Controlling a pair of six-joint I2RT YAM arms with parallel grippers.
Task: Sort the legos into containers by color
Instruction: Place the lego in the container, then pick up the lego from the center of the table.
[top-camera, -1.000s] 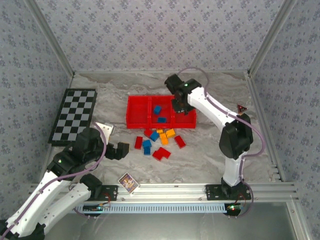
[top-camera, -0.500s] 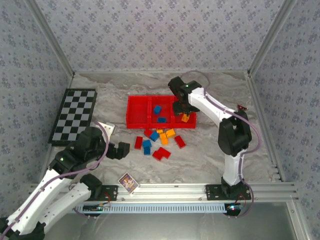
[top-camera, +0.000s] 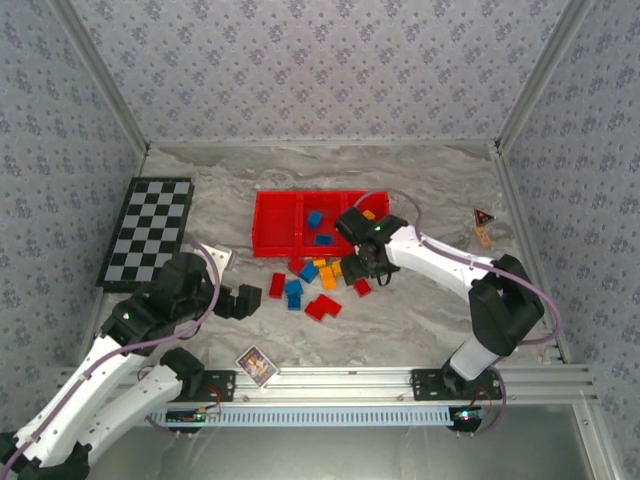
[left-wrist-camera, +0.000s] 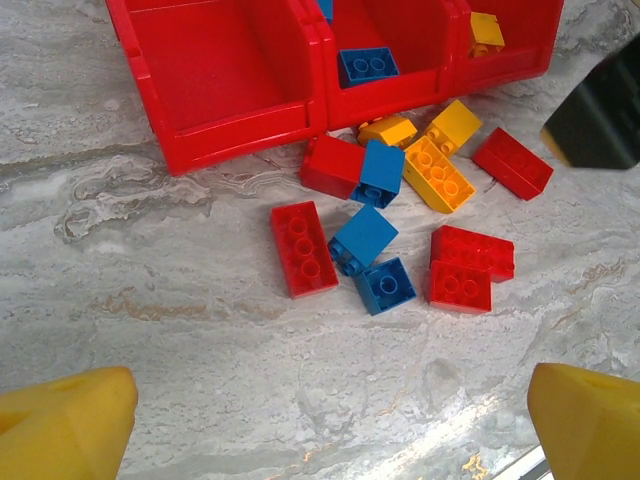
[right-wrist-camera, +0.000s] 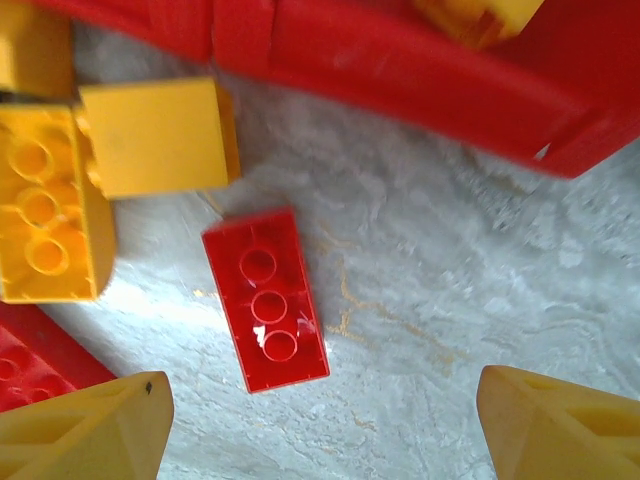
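Near the shallow red plastic tray (top-camera: 300, 194), the right gripper (right-wrist-camera: 320, 425) is hovering wide-jawed over a small red plastic brick (right-wrist-camera: 265, 298); its earlier orange brick (top-camera: 368, 214), cropped in the wrist view, is now lying in the right compartment (top-camera: 382, 209). Left gripper (left-wrist-camera: 320, 420) is idling, jaws wide.

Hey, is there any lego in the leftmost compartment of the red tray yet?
No, the leftmost compartment shows bare red floor, while a blue brick sits in the middle one.
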